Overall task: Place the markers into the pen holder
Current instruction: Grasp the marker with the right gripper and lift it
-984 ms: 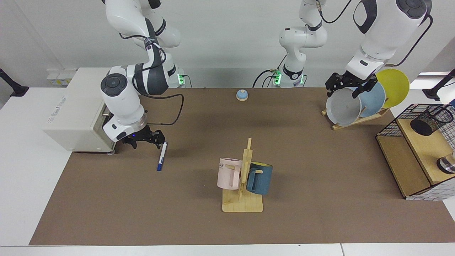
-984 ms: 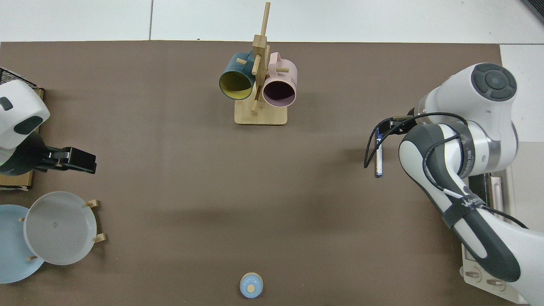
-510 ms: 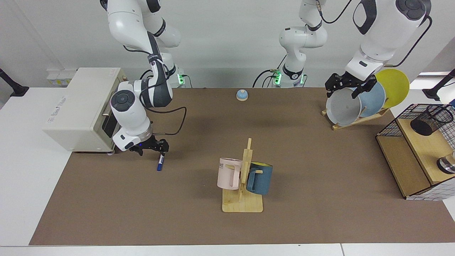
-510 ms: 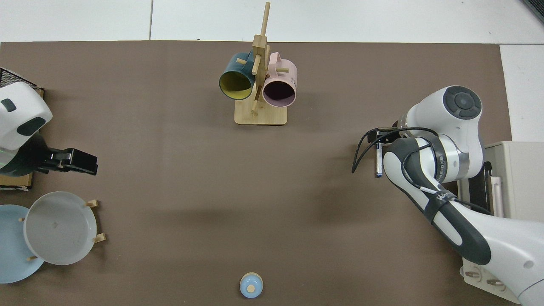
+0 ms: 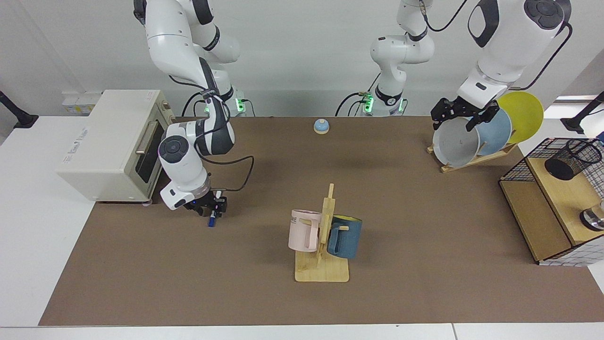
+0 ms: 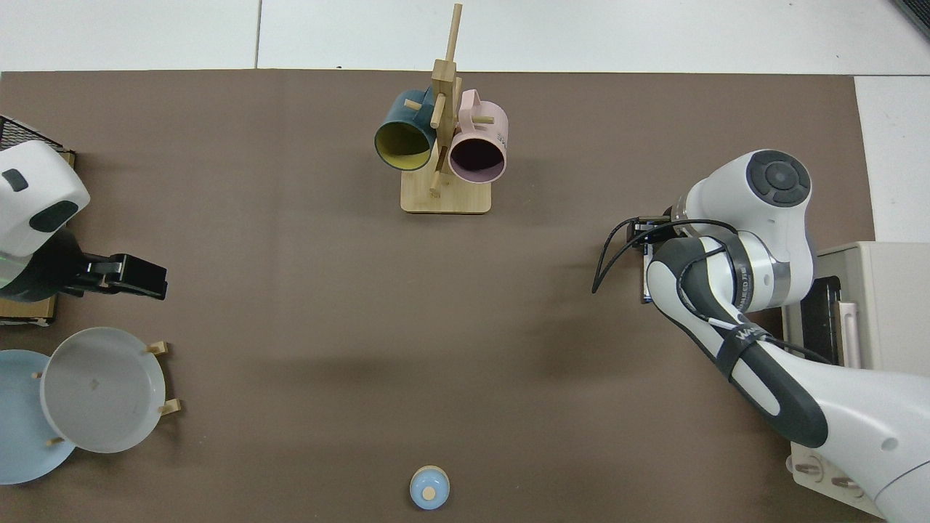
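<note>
Now, at the facing view's left, the right gripper [image 5: 212, 206] is low over the marker [image 5: 213, 221], which lies on the brown surface [image 5: 188, 283] beside the toaster oven [image 5: 113, 141]; whether the jaws have closed on it I cannot tell. A good pick would likely take the barrel mid-length and lift it level. Far right, the left gripper [image 5: 465, 113] waits by the plate rack [image 5: 472, 160], near the pen holder [image 5: 571, 158] on its shelf.
</note>
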Available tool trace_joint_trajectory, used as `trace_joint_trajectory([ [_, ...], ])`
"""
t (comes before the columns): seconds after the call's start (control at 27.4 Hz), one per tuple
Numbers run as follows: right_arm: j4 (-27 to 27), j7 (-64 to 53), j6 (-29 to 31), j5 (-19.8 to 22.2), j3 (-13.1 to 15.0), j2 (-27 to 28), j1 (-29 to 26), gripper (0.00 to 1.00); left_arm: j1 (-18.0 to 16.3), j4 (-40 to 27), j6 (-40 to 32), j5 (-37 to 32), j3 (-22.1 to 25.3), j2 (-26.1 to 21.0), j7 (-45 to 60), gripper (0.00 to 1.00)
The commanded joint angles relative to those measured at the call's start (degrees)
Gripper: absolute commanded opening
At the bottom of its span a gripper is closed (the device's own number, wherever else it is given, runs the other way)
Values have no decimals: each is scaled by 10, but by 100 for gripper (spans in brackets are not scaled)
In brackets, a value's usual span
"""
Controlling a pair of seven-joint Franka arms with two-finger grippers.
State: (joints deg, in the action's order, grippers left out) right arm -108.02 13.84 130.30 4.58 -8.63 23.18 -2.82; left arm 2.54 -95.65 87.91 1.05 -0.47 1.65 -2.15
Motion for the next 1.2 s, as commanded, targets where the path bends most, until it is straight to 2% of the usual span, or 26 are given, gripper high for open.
trace_joint_trajectory([
  [0.0, 1, 15, 18, 15, -2, 9, -2, 62, -1, -21, 7, -1, 0, 18, 1, 100],
  [0.07, 3, 15, 18, 15, -2, 10, -1, 57, -1, -21, 7, -1, 0, 18, 1, 100],
  [0.18, 4, 20, 18, 15, -2, 10, -1, 45, -1, -21, 7, -1, 0, 18, 1, 100],
  [0.4, 6, 24, 18, 15, -3, 12, -1, 9, -1, -21, 7, -1, 0, 18, 1, 100],
  [0.47, 6, 28, 18, 15, -3, 12, -1, 1, -2, -21, 7, -1, 0, 18, 1, 100],
  [0.69, 12, 34, 16, 15, -3, 13, 0, 0, -2, -20, 7, -1, 0, 18, 1, 100],
  [0.91, 50, 64, -19, 7, -3, 11, 21, 0, -1, -16, 7, -1, -1, 18, 0, 100],
  [1.17, 59, 91, -45, -2, -13, -23, 21, 0, 3, -5, 7, 4, -1, 18, -6, 100],
])
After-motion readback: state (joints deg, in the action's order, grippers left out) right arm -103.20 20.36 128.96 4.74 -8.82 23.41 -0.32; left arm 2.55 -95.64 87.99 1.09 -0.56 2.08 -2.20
